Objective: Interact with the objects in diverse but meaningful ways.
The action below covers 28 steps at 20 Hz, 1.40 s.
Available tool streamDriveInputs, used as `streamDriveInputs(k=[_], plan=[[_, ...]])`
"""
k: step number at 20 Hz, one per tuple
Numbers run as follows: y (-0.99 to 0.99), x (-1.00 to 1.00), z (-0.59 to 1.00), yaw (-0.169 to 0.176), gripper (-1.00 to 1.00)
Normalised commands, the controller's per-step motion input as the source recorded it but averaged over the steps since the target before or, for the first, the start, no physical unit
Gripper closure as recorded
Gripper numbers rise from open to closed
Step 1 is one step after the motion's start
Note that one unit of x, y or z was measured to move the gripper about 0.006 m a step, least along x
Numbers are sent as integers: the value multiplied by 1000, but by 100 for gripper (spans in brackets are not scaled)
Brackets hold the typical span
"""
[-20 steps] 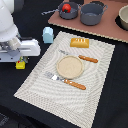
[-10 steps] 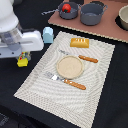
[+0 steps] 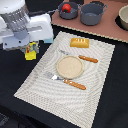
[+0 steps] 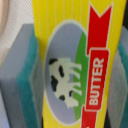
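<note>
My gripper (image 3: 31, 49) is shut on the yellow butter block (image 3: 30, 53) and holds it upright, low over the black table, just off the placemat's edge on the exterior view's left. In the wrist view the butter block (image 4: 75, 70), with its cow picture and red "BUTTER" band, fills the space between the grey-and-teal pads (image 4: 22, 80). The orange-yellow bread loaf (image 3: 79, 42) lies on the placemat's far part. A red tomato (image 3: 65, 8) sits in a grey bowl (image 3: 74, 11). The grey two-handled pot (image 3: 93, 12) stands beside it. The pale blue carton is partly hidden behind the gripper.
A striped placemat (image 3: 45, 92) holds a round tan plate (image 3: 69, 66), a wooden-handled knife (image 3: 88, 58) and a wooden-handled fork (image 3: 65, 80). The pots stand on a reddish board (image 3: 107, 29). Another bowl (image 3: 123, 17) sits at the exterior view's far right.
The arm has carried the butter block toward the exterior view's right and up, closer to the placemat's edge. Nothing else has moved.
</note>
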Motion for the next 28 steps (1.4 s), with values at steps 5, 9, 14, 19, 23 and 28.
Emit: streamDriveInputs(k=[5, 9, 14, 19, 23, 28], plan=[[-357, 902, 233, 0, 100], [-374, 867, 174, 0, 100], [-357, 789, 141, 0, 100], [-336, 731, 78, 0, 100], [-265, 659, 101, 0, 100], [-217, 551, 118, 0, 100]])
